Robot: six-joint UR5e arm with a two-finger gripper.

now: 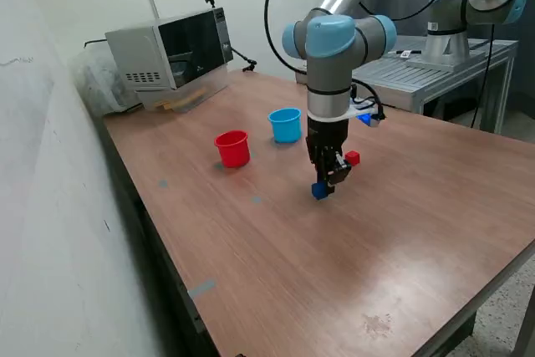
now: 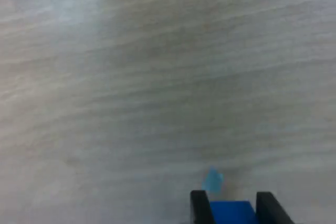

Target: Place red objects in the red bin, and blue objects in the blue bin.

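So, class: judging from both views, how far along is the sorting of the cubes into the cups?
Nothing looks sorted: whether the red cup or light blue cup holds anything can't be seen. In hand: the gripper sits low at the table with a dark blue cube between its fingers. Left: carrying it to the blue cup, and moving the red cube beside the arm.

We are viewing the surface (image 1: 276, 240) from high and far off, looking down obliquely — while our wrist view is hovering close, sharing the tool (image 1: 328, 183) (image 2: 234, 207) and a blue cube (image 1: 319, 191) (image 2: 231, 212).
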